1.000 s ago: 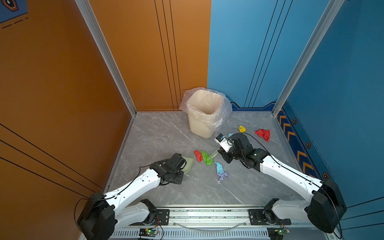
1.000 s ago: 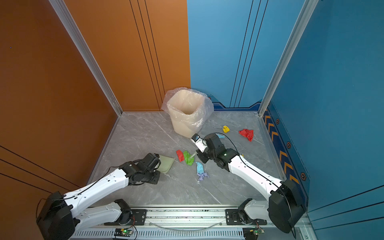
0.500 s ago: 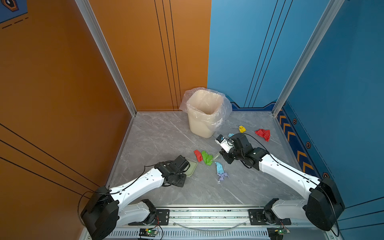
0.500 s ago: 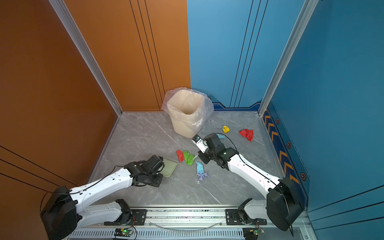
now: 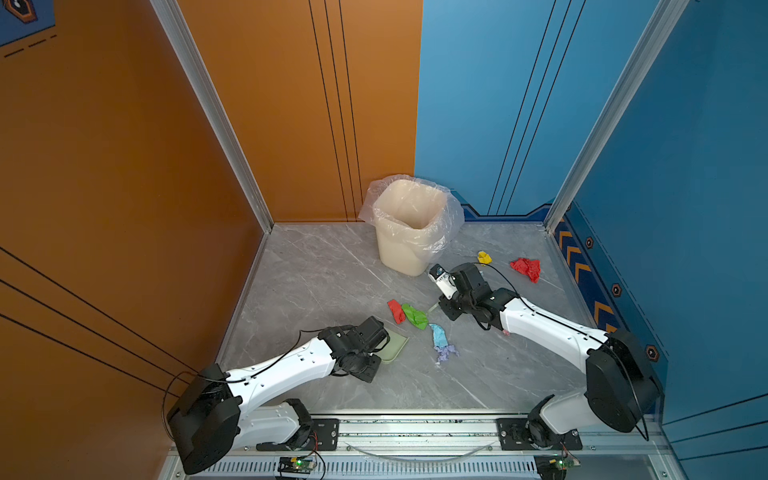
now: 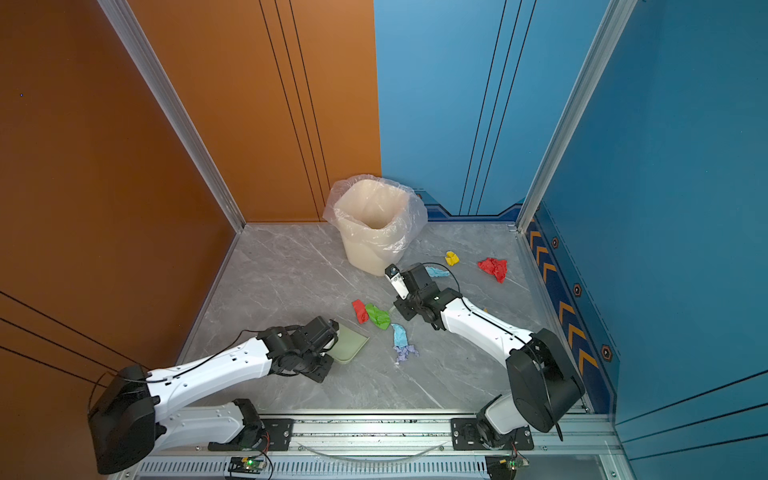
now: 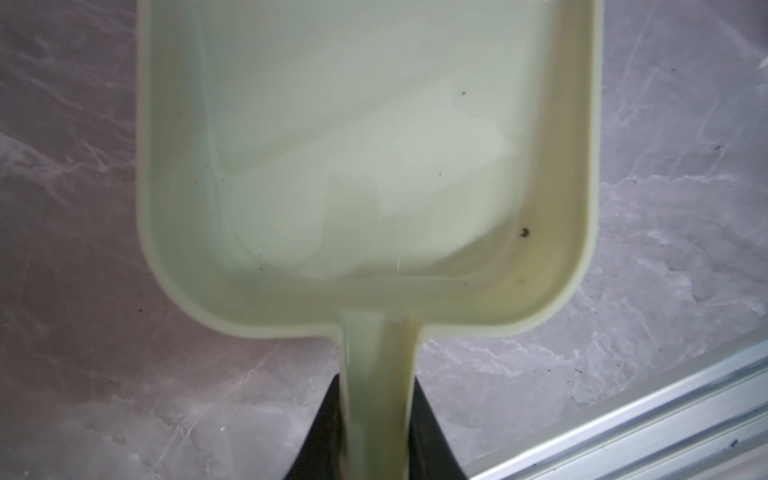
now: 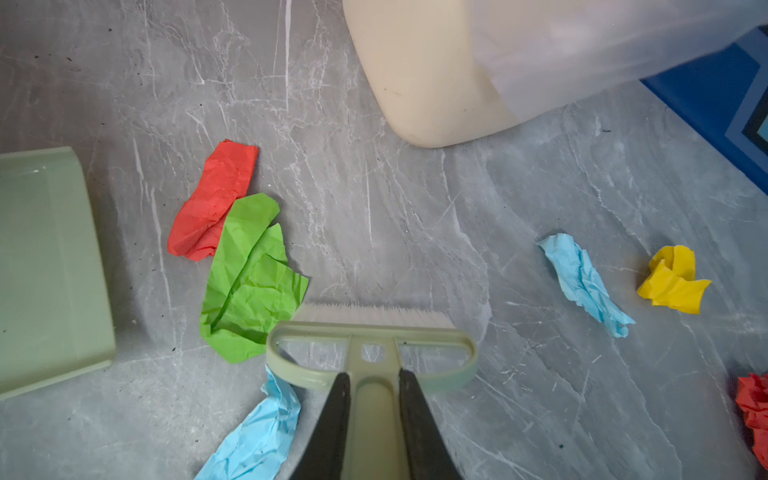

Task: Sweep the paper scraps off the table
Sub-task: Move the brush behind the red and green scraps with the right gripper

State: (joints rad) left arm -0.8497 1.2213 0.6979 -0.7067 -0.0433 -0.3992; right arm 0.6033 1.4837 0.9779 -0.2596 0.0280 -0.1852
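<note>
Holding a pale green dustpan (image 7: 365, 145) by its handle, the left gripper (image 7: 376, 384) is shown with its jaws pressed tight on the stem. The pan is laid low on the table (image 5: 316, 270), at lower centre of both top views. Its open lip is turned toward the paper scraps (image 5: 415, 318) so that they can be pushed in, and it is bare inside.

The right gripper (image 8: 372, 380) is likewise clamped on the handle of a small brush (image 8: 372, 332). The bristles are pointed down just beside a green scrap (image 8: 249, 278), apparently so that a stroke can drive it toward the pan.

All the scraps are left on the table. A red scrap (image 8: 214, 199) is touching the green one, with a light blue scrap (image 8: 253, 436) and a lilac scrap (image 5: 445, 353) just below them at the frame's centre. A blue piece (image 8: 584, 282), a yellow wad (image 5: 484, 257) and a red wad (image 5: 527, 269) are found at centre right, well apart from the pan.

A lined bin (image 5: 405, 245) is stood behind, ready for emptying. A pinkish speck (image 5: 505, 332) under the right arm may be another scrap, but it is too small to be told.
</note>
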